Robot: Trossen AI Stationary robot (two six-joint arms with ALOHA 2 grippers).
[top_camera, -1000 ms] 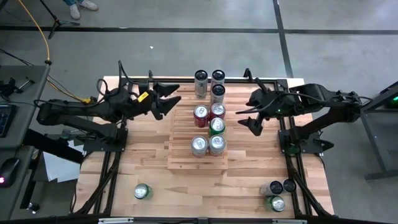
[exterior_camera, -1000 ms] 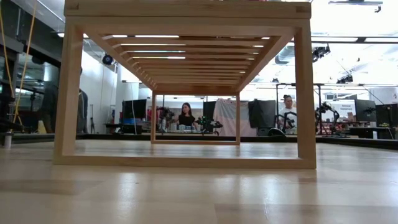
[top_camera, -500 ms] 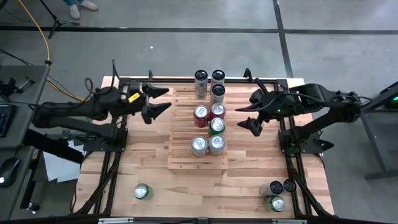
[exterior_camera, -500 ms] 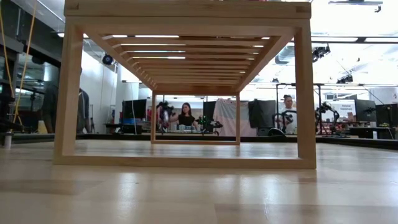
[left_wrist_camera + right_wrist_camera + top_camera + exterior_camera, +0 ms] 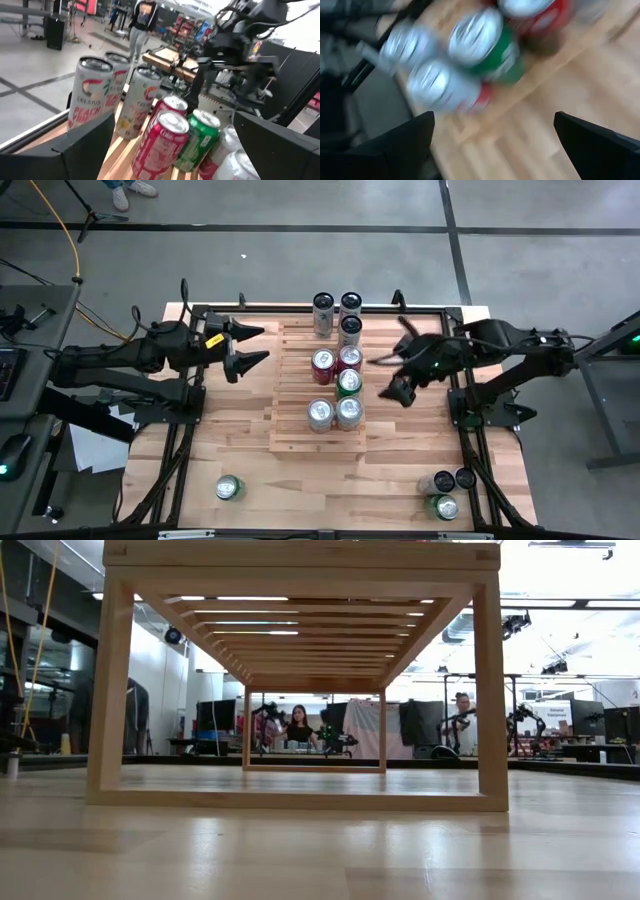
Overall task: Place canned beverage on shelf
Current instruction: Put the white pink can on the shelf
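Left gripper (image 5: pixel 243 348) and right gripper (image 5: pixel 388 376) hover, fingers spread

Cans (image 5: pixel 338 363) crowd the right half of the shelf (image 5: pixel 292 385) — its left slats lie bare.

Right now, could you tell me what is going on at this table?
Neither arm holds anything. Both grippers hang open beside the slatted wooden shelf: the left gripper on its left, the right gripper on its right. Several cans, including a red can and a green can, already stand on the shelf. Loose cans, like one green can, wait on the tabletop.
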